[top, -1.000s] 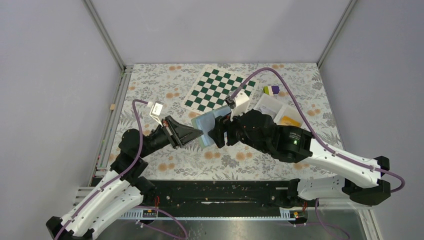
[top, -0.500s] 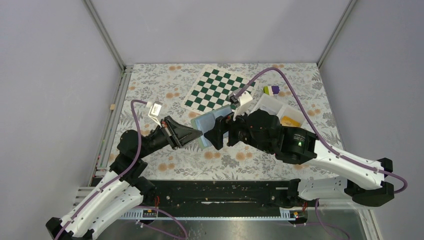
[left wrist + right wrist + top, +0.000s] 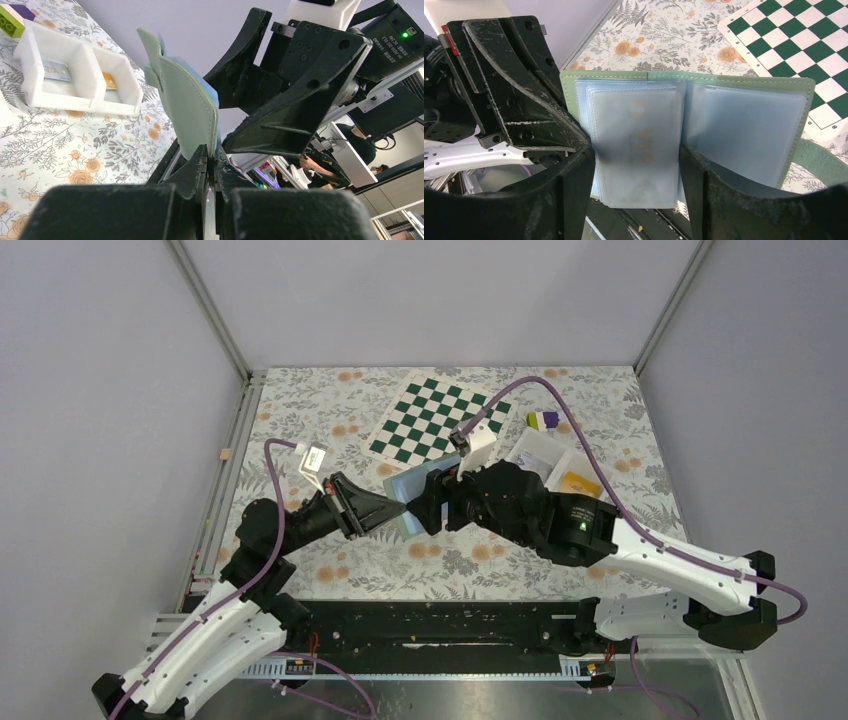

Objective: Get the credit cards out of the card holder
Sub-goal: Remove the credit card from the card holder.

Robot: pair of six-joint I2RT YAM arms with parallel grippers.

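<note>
While the left tool [image 3: 209,155] clamps the open card holder [image 3: 749,125] by its green cover, the right tool [image 3: 636,170] stands apart, 2 fingers [image 3: 569,200] flanking the blue sleeves [image 3: 634,130].

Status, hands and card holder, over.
Left hand shut on card holder edge. Right hand open, straddling its sleeves. Two cards in tray. Nothing blocking.

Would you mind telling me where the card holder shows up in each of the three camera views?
Top external: the card holder is mid-table, between the two arms' tips.
Left wrist: centre, rising from the fingers, teal-green outside towards the camera.
Right wrist: centre, spread open, light blue sleeves showing.
Shared landmark: the left gripper, shut on the holder's edge in every view.
</note>
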